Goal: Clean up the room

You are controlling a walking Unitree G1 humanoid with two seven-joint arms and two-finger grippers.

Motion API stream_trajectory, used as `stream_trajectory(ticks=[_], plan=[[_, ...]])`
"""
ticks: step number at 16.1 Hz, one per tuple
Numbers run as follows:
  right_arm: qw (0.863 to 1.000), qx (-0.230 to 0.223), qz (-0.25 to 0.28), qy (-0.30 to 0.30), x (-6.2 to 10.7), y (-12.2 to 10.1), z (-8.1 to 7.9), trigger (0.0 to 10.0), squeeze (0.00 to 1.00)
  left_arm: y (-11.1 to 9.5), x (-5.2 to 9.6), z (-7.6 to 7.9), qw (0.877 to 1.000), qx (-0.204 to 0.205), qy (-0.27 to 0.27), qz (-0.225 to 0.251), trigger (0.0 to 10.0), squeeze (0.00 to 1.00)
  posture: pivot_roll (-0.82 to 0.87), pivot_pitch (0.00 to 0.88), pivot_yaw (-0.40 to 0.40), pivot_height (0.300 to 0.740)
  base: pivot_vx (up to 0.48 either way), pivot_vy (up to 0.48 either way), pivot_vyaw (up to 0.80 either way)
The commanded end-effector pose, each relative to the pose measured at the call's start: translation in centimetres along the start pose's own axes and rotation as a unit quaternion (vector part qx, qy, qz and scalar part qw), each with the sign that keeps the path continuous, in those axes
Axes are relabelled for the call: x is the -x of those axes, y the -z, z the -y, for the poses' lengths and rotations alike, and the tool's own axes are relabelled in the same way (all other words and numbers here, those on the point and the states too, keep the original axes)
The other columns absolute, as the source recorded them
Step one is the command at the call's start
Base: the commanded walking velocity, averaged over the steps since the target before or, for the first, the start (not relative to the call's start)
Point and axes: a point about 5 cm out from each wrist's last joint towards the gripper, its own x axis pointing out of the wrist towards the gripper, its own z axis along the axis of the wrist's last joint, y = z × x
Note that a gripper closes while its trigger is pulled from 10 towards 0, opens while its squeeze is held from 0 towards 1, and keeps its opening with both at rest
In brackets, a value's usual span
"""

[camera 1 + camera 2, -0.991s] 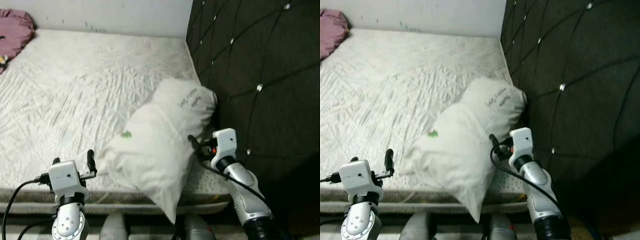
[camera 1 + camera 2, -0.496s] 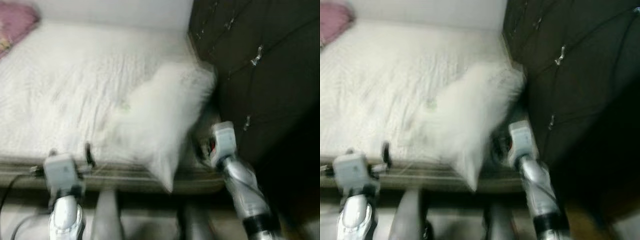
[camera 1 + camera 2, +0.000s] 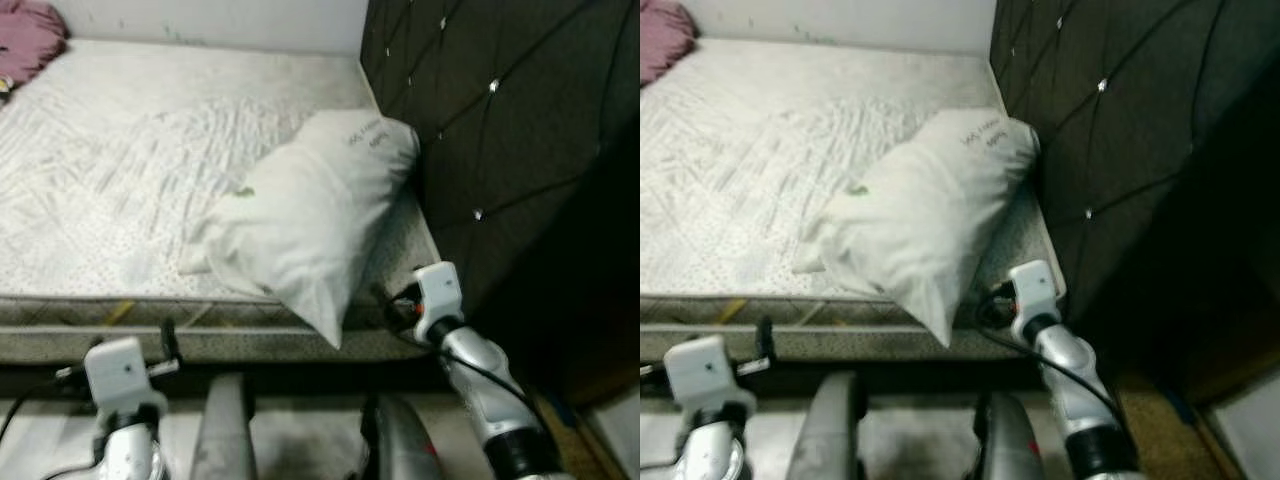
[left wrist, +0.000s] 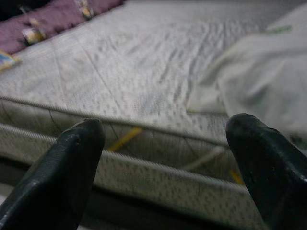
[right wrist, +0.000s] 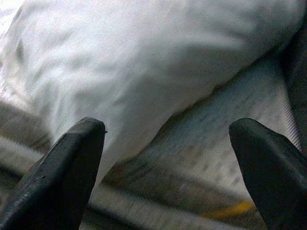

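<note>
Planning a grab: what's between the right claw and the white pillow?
Bare mattress edge; the right wrist view shows the open right claw facing the pillow.

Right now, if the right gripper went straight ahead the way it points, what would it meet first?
Probably the white pillow lying on the mattress: the open right gripper aims at its underside, near the mattress edge. Depth is unclear, so it might graze the mattress first.

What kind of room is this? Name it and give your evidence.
Most likely a bedroom. A bare white mattress has a white pillow lying on it beside a dark tufted headboard, and a purple bundle of bedding sits at the far corner.
</note>
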Motion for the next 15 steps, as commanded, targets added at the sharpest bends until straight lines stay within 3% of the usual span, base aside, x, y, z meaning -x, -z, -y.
stream_trajectory(ticks=[1, 6, 10, 12, 15], plan=[[1.0, -0.005, 0.004, -0.017, -0.6, -1.1, 0.1, 10.0, 0.0, -0.9, 0.2, -0.2, 1.0, -0.004, 0.002, 0.012, 10.0, 0.0, 0.1, 0.051, -0.117, 0.607, 0.0, 0.0, 0.0], [0.996, -0.053, 0.012, -0.069, -2.7, -2.5, -2.4, 10.0, 0.0, -1.8, 0.0, -2.3, 0.999, -0.014, -0.025, 0.015, 10.0, 0.0, 0.11, 0.154, -0.11, 0.607, 0.0, 0.0, 0.0], [0.991, -0.041, -0.043, -0.12, -3.3, -2.0, -3.4, 10.0, 0.0, -2.5, -0.2, -1.8, 0.999, -0.009, -0.025, 0.019, 10.0, 0.0, 0.11, 0.165, -0.117, 0.573, 0.0, 0.0, 0.0], [0.99, -0.033, -0.049, -0.131, -3.7, -2.1, -3.8, 10.0, 0.0, -2.7, -0.4, -1.7, 0.999, -0.009, -0.025, 0.019, 10.0, 0.0, 0.12, 0.167, -0.118, 0.573, 0.0, 0.0, 0.0], [0.989, -0.031, -0.042, -0.139, -5.7, -3.3, -5.2, 10.0, 0.0, -2.6, 0.5, -2.6, 0.999, -0.017, -0.041, 0.011, 10.0, 0.0, 0.16, 0.182, -0.133, 0.573, 0.0, 0.0, 0.0]])
